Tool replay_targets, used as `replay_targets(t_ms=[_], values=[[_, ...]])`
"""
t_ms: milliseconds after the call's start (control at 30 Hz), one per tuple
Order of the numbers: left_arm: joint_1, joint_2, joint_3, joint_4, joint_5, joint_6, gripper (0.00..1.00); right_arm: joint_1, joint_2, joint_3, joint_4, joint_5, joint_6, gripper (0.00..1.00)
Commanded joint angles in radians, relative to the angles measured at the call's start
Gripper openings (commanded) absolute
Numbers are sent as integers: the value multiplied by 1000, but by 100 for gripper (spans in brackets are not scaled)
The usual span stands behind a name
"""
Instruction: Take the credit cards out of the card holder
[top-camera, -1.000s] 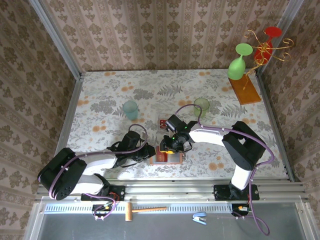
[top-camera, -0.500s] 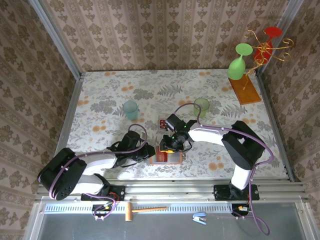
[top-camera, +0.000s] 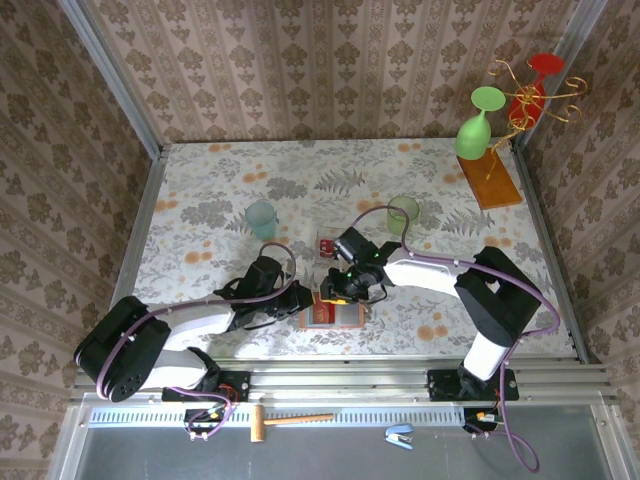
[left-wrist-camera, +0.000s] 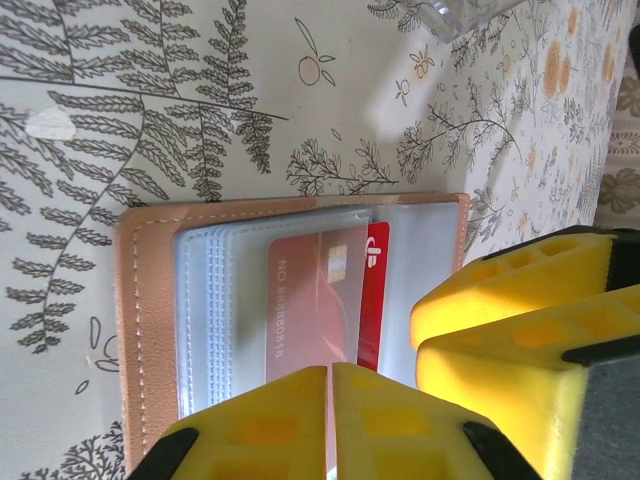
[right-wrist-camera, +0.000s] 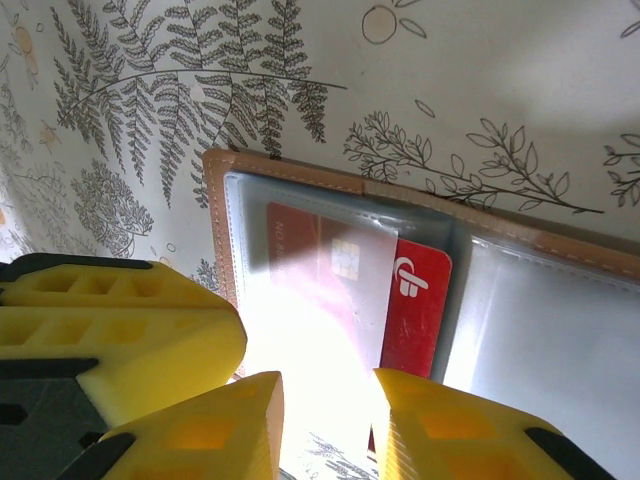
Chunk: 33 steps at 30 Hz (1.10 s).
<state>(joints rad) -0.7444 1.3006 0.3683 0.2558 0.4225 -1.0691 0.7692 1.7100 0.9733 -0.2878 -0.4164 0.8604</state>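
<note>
A: Left jaws, clenched: yellow fingers (left-wrist-camera: 260, 430) pressed flat together at the near edge of the card holder (left-wrist-camera: 145, 330). Impossible to tell whether pinching a leaf of it or merely bearing down.

B: And the right jaws?

A: Released, though not wide: fingers (right-wrist-camera: 440, 430) apart, straddling the edge of a clear sleeve (right-wrist-camera: 330, 350), glare in the gap. Gripping nothing, by the look of it.

B: Whereabouts of the holder?

A: Lying open and flat on the counter (left-wrist-camera: 150, 90), toward the near edge, between the two arms. Tan leather border, grey-blue sleeves inside.

B: And the credit cards (left-wrist-camera: 375, 285)?

A: Tucked in that sleeve, not yet out. Visible through the plastic as a pale red face with a chip, and past the sleeve's mouth, toward the middle fold, as a bright red strip with a white logo. No telling how many stacked there.

B: Likely step?

A: Probably pinning the holder on the left and closing on the exposed strip on the right.

B: What to fear?

A: Closing on sleeve and card together, and so dragging the whole holder along instead of freeing the card. Slipping off, too: thin, slick plastic, little of it exposed. Lifting or folding the holder, if pinned too lightly at a single edge. And knocking yellow fingers together, both pairs crowded just beside each other over one small wallet.
</note>
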Motion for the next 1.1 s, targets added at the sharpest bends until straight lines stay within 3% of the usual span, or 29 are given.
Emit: replay_targets(t_ms=[0,1067], values=[[0,5,15,-30,15,28,9,-4,-7,-35,68,-52,55,29],[3,42,-3,-76,-15,70,8,-6,4,-35,-14,31,-4,29]])
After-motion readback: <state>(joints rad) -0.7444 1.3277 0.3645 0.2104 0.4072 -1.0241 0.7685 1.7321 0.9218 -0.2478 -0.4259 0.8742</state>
